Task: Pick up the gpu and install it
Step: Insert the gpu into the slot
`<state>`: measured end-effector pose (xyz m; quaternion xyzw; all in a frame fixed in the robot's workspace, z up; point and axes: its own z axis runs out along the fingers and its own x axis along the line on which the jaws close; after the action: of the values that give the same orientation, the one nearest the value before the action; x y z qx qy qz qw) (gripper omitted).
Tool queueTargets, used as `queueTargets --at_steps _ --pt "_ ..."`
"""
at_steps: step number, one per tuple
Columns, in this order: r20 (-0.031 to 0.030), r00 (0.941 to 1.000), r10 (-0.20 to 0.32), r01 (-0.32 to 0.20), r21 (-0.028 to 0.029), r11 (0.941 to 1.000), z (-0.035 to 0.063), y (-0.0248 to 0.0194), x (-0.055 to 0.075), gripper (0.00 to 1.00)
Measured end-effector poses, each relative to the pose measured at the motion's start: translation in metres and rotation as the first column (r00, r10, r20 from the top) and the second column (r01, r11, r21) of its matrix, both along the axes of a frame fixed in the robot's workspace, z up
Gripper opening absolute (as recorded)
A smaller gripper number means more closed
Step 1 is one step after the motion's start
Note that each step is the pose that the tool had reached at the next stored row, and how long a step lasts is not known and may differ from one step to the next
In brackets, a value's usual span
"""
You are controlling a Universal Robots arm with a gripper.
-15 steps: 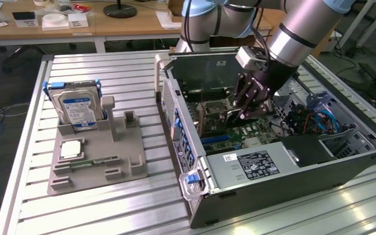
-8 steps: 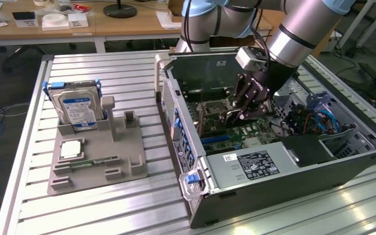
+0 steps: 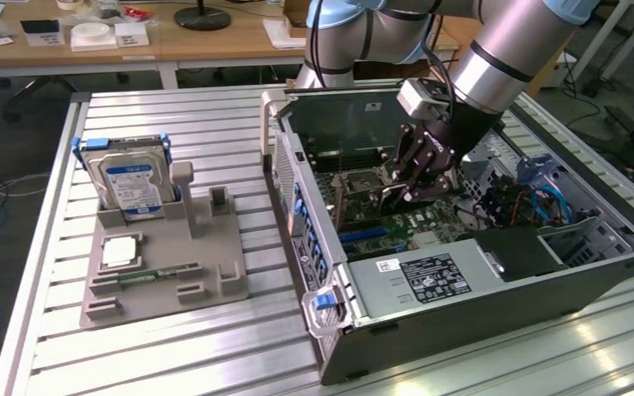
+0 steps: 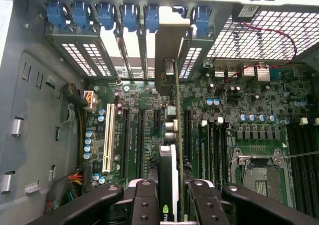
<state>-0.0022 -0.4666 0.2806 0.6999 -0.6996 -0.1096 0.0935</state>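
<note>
The gpu (image 4: 169,168) is seen edge-on in the wrist view, a thin card with a black and white shroud. Its silver bracket (image 4: 167,43) reaches up to the row of blue-clipped rear slots. My gripper (image 4: 172,205) is shut on the gpu, with a black finger (image 4: 144,200) on each side. In the exterior view my gripper (image 3: 411,190) is down inside the open computer case (image 3: 306,239), holding the gpu (image 3: 350,198) upright over the motherboard (image 3: 428,223). I cannot tell whether the card's edge is seated in a slot.
A grey fixture (image 3: 163,264) on the slatted table (image 3: 218,346) holds a silver hard drive (image 3: 130,177) and a small green memory stick (image 3: 158,274). Inside the case are the power supply (image 3: 432,276), blue cables (image 3: 548,202), expansion slots (image 4: 108,135) and the CPU socket (image 4: 259,172).
</note>
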Motion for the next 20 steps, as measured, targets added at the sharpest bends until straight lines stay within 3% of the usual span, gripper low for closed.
queueTargets --at_steps 3,4,8,17,20 --pt "-0.0005 1.0 0.0 0.0 0.0 1.0 0.0 0.0 0.0 0.28" --pt "-0.0035 1.0 0.0 0.0 0.0003 1.0 -0.0003 0.0 0.0 0.28" --pt "-0.0339 0.9994 0.0 0.0 0.0002 1.0 -0.0022 0.0 0.0 0.28" --pt "-0.0427 0.999 -0.009 0.009 -0.0016 1.0 -0.0153 0.0008 0.0 0.28" --pt "-0.0511 0.9982 -0.032 0.032 -0.0024 0.9995 -0.017 0.0015 0.0 0.28"
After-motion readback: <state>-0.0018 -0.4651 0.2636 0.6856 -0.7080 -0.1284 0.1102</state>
